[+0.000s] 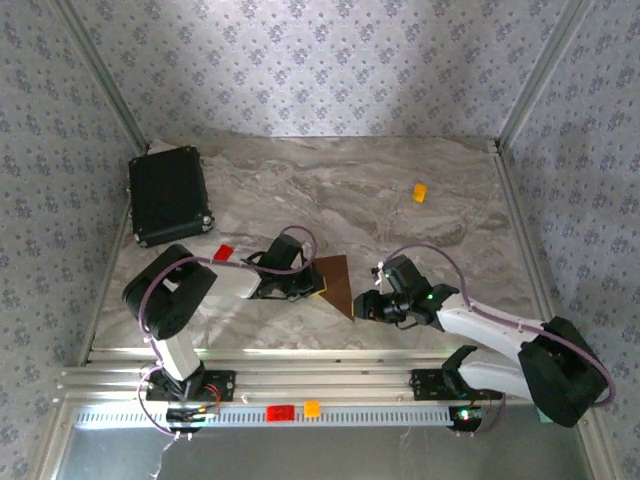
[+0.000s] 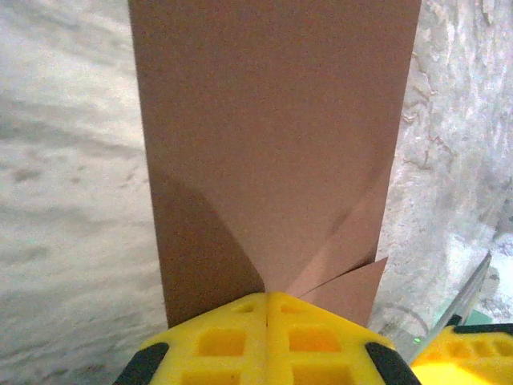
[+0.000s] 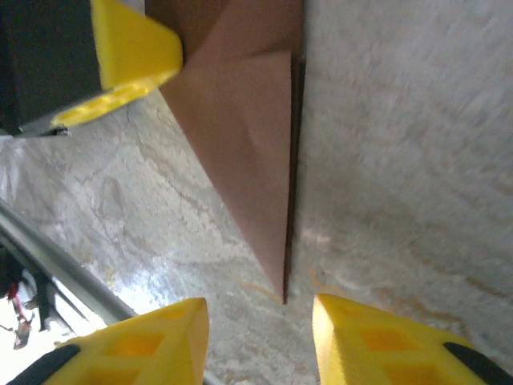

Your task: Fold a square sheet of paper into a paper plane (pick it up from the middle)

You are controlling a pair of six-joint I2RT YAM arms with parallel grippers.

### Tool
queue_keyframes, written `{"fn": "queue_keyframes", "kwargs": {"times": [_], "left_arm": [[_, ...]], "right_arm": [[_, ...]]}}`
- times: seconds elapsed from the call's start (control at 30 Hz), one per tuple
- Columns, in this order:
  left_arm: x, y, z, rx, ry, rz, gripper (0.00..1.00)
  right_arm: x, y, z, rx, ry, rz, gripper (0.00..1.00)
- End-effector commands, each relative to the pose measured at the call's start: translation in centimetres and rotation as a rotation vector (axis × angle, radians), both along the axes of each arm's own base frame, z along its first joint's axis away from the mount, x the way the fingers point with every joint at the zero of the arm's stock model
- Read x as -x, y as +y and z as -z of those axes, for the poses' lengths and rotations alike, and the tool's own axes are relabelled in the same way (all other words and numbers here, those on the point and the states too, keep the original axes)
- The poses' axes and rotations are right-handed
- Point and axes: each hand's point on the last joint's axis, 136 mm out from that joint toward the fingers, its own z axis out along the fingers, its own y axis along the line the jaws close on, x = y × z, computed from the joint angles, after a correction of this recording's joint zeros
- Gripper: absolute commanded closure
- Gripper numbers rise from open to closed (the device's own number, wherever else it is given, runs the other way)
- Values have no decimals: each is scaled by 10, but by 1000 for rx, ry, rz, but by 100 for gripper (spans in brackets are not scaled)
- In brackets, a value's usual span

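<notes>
The left arm rises from its base, bends at the elbow and lays its forearm low across the table (image 1: 400, 230) toward the right. The left gripper (image 1: 310, 285) meets the left edge of the paper (image 1: 338, 282). In the left wrist view this gripper (image 2: 266, 321) has its jaws pressed together with no gap, and the creases of the paper (image 2: 272, 144) run in to the seam between them. It seems to clasp that edge, though it may only be pressing on it. The right arm reaches leftward from a folded elbow, with the right gripper (image 1: 368, 305) low and just beside the paper's near point. Its jaws are spread, and the pointed tip of the paper (image 3: 248, 136) lies just ahead of the gap between them (image 3: 260, 337). The paper lies mid-table, folded to a point, with a red block (image 1: 222, 252) to its left and a black case (image 1: 168, 195) farther off.
</notes>
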Motion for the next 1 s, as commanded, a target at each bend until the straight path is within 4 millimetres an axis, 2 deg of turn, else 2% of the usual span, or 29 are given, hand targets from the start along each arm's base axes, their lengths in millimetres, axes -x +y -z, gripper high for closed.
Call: {"fn": "queue_keyframes", "kwargs": {"times": [0.0, 0.2, 0.27, 0.37, 0.5, 0.97], "left_arm": [[3, 8, -6, -32, -6, -33, 92], [-7, 16, -38, -50, -86, -46, 73], [-9, 22, -43, -52, -99, -57, 69], [-11, 37, -39, -68, -91, -94, 60], [-15, 48, -31, -28, -39, -124, 57], [-18, 45, -26, 36, 27, -146, 53]], "right_arm": [[-22, -13, -6, 78, -120, 49, 55], [-36, -7, -14, 45, -156, 42, 52], [-41, -10, -11, 42, -138, 73, 52], [-48, -10, -9, 3, -112, 99, 52], [-54, -1, -10, -51, -95, 90, 52], [-53, 21, 5, -56, -19, 0, 59]]}}
